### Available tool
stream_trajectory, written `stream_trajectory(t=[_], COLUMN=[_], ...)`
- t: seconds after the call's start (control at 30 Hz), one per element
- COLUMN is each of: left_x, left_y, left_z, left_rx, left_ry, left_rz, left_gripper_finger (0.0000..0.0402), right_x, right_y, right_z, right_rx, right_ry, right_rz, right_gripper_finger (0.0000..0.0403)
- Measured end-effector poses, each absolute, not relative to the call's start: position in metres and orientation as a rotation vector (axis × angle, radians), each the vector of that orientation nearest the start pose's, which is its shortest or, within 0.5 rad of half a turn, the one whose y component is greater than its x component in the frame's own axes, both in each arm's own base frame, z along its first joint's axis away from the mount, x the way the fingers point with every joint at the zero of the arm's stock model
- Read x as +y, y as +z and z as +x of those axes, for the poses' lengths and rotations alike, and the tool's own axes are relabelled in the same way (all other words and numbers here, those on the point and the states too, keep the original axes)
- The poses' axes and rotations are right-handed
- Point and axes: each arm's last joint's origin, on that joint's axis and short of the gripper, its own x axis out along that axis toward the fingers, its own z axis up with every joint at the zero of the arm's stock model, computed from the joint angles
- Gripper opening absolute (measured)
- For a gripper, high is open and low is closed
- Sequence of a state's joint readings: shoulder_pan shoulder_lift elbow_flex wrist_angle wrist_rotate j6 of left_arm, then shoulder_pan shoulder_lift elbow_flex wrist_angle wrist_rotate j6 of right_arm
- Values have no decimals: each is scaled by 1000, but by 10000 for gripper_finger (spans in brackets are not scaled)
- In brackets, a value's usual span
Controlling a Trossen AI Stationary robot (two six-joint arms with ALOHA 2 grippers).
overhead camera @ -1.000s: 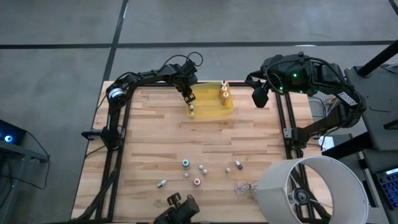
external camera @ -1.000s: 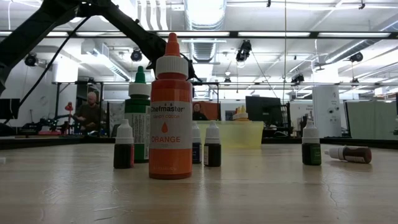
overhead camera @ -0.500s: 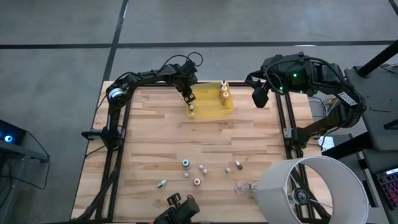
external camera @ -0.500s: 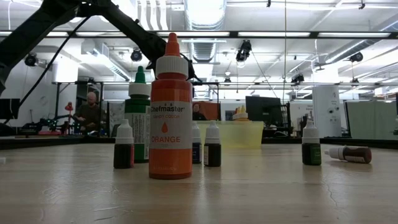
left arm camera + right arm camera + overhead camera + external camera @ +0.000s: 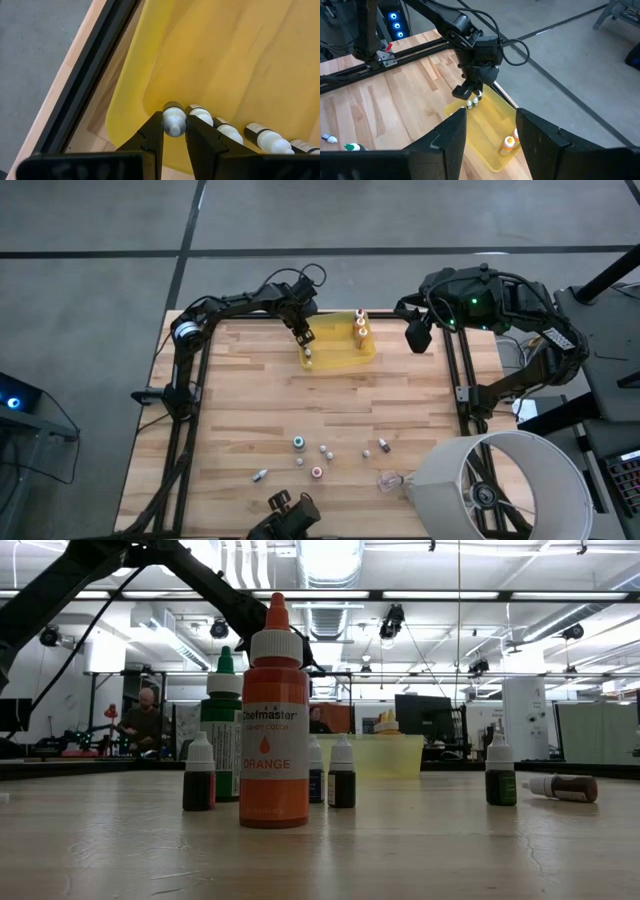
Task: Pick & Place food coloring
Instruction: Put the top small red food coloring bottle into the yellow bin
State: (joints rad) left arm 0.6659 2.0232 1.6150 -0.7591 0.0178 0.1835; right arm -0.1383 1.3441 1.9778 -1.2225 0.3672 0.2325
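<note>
Nothing has shifted over the last second: the left gripper (image 5: 174, 131) stays clamped on a white-capped bottle (image 5: 173, 120) over the yellow tray (image 5: 345, 356), beside a row of bottles, the right gripper (image 5: 417, 337) waits open, and more bottles (image 5: 320, 455) remain.

Overhead, table-level, two wrist views; yellow tray (image 5: 340, 350) shared.
</note>
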Motion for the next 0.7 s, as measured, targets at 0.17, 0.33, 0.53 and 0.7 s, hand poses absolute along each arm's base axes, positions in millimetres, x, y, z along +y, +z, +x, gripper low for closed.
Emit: stream_trajectory(t=[0.17, 0.33, 0.53, 0.7], left_x=[260, 260, 260, 260], left_y=[210, 210, 210, 210], left_z=[332, 332, 332, 332], left_rx=[1158, 1157, 1157, 1156], left_ry=[461, 459, 458, 460], left_rz=[-242, -243, -243, -249], left_gripper_finger=[49, 49, 49, 73], right_x=[-38, -38, -38, -38], right_y=[502, 502, 502, 501], right_z=[198, 198, 198, 198], right_rx=[531, 531, 531, 531], right_ry=[-556, -556, -555, -555], right_rz=[153, 153, 153, 153], right_gripper_finger=[164, 164, 164, 164])
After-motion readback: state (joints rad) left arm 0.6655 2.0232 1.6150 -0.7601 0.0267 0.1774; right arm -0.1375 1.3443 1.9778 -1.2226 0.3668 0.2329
